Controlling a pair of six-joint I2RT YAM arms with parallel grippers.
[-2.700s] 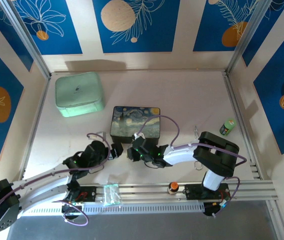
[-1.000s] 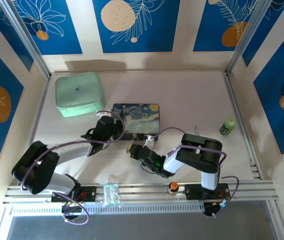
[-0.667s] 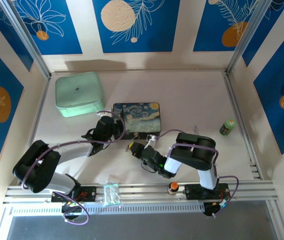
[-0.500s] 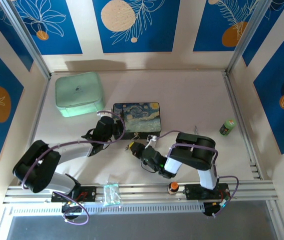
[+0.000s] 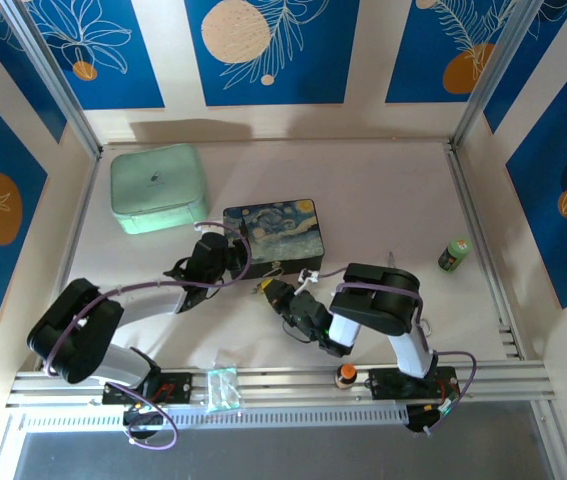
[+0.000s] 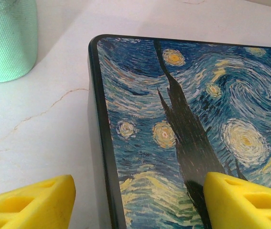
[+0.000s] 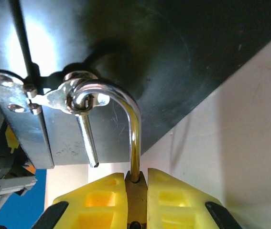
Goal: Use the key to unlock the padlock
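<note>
My pale bench carries a mint case, the starry-night box and, far right, a small green bottle.

One padlock, one box (one pouch)

— Looked like a robotics lab cell, hardly a home.
— Judged from what?
— Walled by blue printed panels at nine, twelve and three o'clock, framed with aluminium posts. Fitted with robot arms bolted to a slotted rail at six o'clock of a pale table.
</note>
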